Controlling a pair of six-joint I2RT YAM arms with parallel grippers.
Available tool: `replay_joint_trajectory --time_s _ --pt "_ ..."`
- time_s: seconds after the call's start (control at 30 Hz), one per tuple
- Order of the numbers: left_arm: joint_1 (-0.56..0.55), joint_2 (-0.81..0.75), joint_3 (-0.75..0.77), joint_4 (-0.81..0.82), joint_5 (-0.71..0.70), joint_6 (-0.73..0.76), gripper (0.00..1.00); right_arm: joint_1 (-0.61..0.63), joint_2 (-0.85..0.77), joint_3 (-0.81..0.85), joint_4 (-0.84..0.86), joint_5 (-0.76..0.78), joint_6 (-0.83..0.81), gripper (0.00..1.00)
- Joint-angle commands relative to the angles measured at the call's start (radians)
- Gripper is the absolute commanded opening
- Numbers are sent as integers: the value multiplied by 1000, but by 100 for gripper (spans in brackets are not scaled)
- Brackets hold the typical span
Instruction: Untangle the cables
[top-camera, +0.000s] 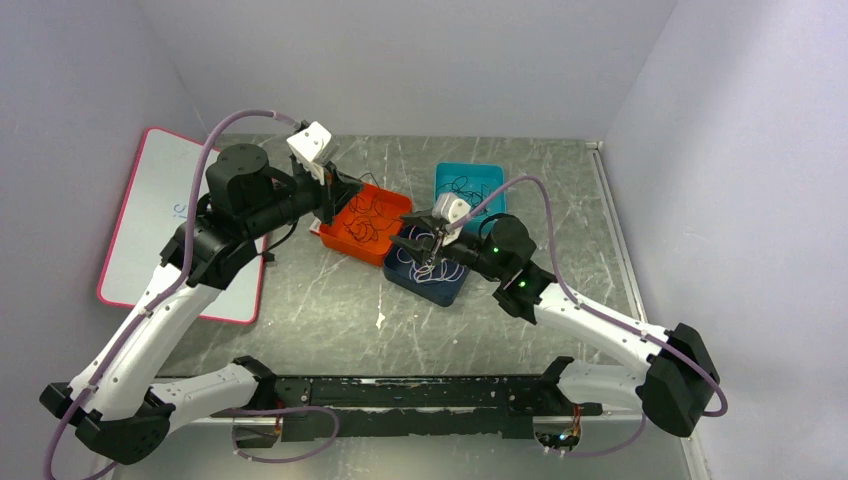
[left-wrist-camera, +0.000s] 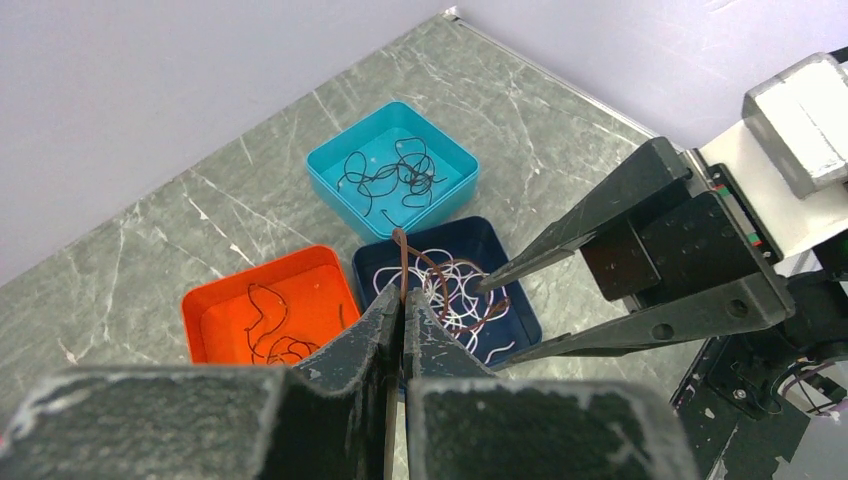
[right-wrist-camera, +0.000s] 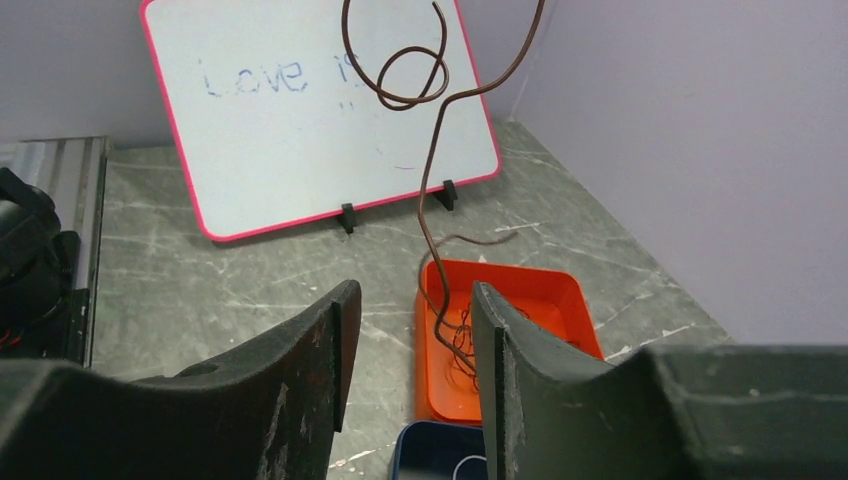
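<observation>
Three trays sit close together on the table (top-camera: 330, 310): orange tray (left-wrist-camera: 215, 300), navy tray (left-wrist-camera: 465, 238) and teal tray (left-wrist-camera: 395, 125); the left gripper (left-wrist-camera: 404, 312) is pinched tight on a brown cable (left-wrist-camera: 401, 265), which hangs in the air by the right gripper; the right gripper (right-wrist-camera: 410, 325) stands wide apart above the navy tray, holding nothing; white cables (left-wrist-camera: 455, 290) lie coiled in the navy tray; black cables (left-wrist-camera: 395, 175) lie in the teal tray.

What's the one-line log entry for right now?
left gripper: shut on brown cable | right gripper: open, over navy tray
</observation>
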Motion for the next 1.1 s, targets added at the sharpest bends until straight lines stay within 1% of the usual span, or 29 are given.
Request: replay_joint_trajectory --time_s 0.0,0.13,0.2,0.33,0.5,0.6,0.73,0.83,0.9,1.07 --pt "-5 4 -10 41 36 -10 7 5 26 33 82 -18 13 47" --pt "-5 4 -16 49 45 -16 7 5 47 45 94 -12 26 41" --pt "-6 3 -18 50 48 -18 7 5 52 49 95 3 33 33" --pt "-5 -4 -40 70 56 -31 7 4 50 53 87 29 42 16" --pt "-5 -9 -81 102 48 -60 7 5 22 48 63 66 61 0" --pt "-5 -20 -110 129 40 -80 9 5 -5 42 40 124 93 0" --pt "-5 -40 -146 162 26 -105 27 4 -42 39 5 227 125 0" --pt "-5 -51 -163 177 18 -120 40 3 -53 71 -68 319 131 0" --pt "-5 -57 -174 185 13 -130 47 3 -47 110 -134 388 133 0" --pt "-5 -77 -198 191 -12 -139 60 -4 -19 180 -249 497 102 0"
